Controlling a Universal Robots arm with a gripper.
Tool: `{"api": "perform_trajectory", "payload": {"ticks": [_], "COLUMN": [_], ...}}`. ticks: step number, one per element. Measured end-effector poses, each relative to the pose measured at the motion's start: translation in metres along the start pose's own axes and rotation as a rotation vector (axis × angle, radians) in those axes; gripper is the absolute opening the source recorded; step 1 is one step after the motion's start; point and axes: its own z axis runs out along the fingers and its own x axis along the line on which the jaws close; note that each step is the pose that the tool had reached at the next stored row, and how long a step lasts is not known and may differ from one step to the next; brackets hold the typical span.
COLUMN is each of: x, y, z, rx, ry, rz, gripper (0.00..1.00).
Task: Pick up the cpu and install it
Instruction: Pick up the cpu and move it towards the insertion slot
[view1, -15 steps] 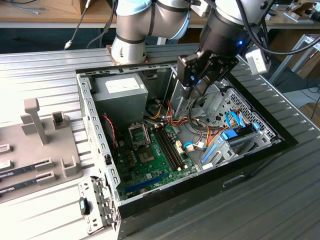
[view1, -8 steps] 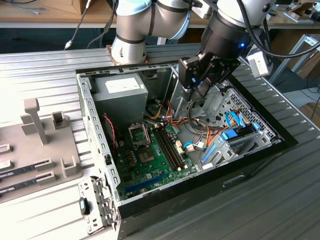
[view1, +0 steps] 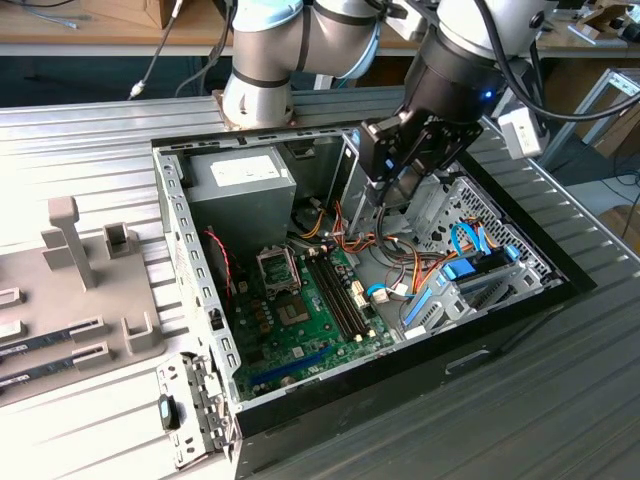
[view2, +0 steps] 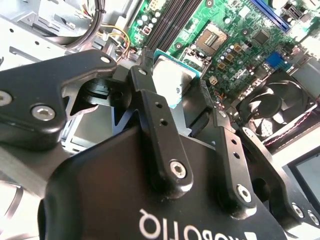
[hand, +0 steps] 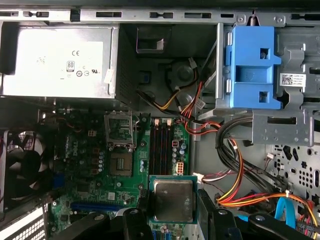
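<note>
The cpu (hand: 172, 200), a flat square with a silver-grey top and a thin green rim, is clamped between my gripper's (hand: 172, 204) two black fingers (hand: 206, 202). In the second wrist view the cpu (view2: 172, 82) sits tilted in the gripper (view2: 175, 86), well above the green motherboard (view2: 235, 55). In the exterior view the gripper (view1: 392, 190) hangs over the open computer case (view1: 420, 370), above the cables beside the memory slots. The open cpu socket (hand: 120, 131) lies on the board beside a dark bare chip (hand: 121, 164); the exterior view shows the socket (view1: 278, 268) lower and to its left of the gripper.
A grey power supply (view1: 240, 180) fills the case's back corner. Memory slots (hand: 162, 147) run beside the socket. Orange and yellow cables (hand: 235, 190) and a blue drive bracket (hand: 252, 67) lie under the gripper's side. A fan (hand: 22, 165) sits at the board's edge. A grey fixture (view1: 90, 300) stands outside the case.
</note>
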Motion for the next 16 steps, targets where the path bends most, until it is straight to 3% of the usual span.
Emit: {"api": "perform_trajectory", "payload": {"ticks": [16], "x": [0.0002], "y": [-0.0075], "z": [0.0014], "rx": [0.0], "ry": [0.0], "rz": [0.0], "gripper": [0.47]}}
